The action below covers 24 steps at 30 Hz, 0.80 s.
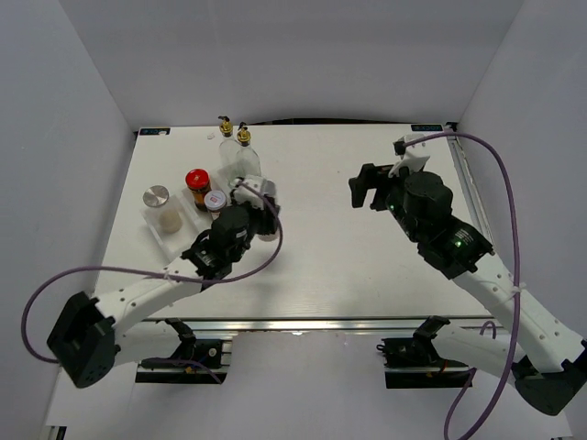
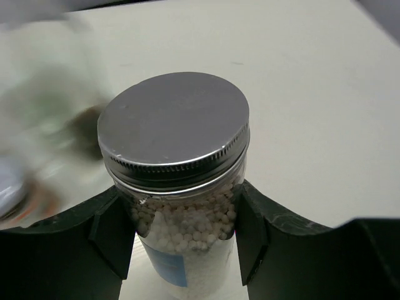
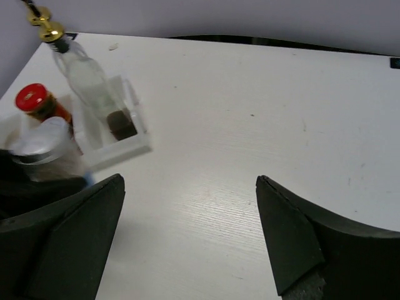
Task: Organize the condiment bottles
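A white table (image 1: 367, 257) bears a white compartmented plastic tray (image 1: 170, 236), which sits toward its far left corner.

No readable text, brand or number anywhere.
- Blue label (image 2: 166, 267) low on silver-capped shaker (image 2: 181, 206), centre of left wrist view: no lettering legible.
- Lid label (image 1: 216, 199) on small jar (image 1: 217, 205), left-centre of top view: too small to read.
- Small sticker (image 1: 156, 132), upper-left corner of table (image 1: 367, 247): print unreadable.
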Motion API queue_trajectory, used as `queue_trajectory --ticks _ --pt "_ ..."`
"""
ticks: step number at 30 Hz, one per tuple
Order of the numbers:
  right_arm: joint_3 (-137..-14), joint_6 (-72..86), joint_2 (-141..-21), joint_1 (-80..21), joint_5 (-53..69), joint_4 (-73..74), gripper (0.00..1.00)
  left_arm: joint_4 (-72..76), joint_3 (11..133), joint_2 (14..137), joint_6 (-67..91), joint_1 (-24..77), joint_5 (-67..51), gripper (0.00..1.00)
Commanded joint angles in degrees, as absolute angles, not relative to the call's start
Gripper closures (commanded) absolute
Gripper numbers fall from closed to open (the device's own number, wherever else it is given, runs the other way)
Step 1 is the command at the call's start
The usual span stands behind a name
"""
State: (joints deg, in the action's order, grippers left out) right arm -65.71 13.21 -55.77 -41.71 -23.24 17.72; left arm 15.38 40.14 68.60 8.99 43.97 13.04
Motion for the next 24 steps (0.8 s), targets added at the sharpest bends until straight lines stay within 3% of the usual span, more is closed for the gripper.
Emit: queue_trajectory --ticks 1,4,8,15,24 --pt "-62.3 14.4 -52.7 -39.8 -27.2 10.5 0.11 8.9 37.5 58.1 13.4 43.7 48.0 0.88" --pt "-58.6 13.5 -52.1 -35.5 -22.3 7.7 0.11 8.4 34.2 53.6 13.1 43.7 65.1 0.86" --pt "-55.0 16.6 -52.9 -27.3 -10.0 4.7 0.11 8.1 33.2 52.8 12.2 42.5 78.5 0.85" --pt "-47.1 16.8 -51.7 -24.1 -4.0 -1.4 0.11 14.4 29.6 52.3 15.0 27.4 70.7 0.85" --pt "-46.8 15.6 -52.4 -23.4 -3.3 -1.7 0.11 35.1 23.2 59.2 10.6 19.3 63.0 0.79"
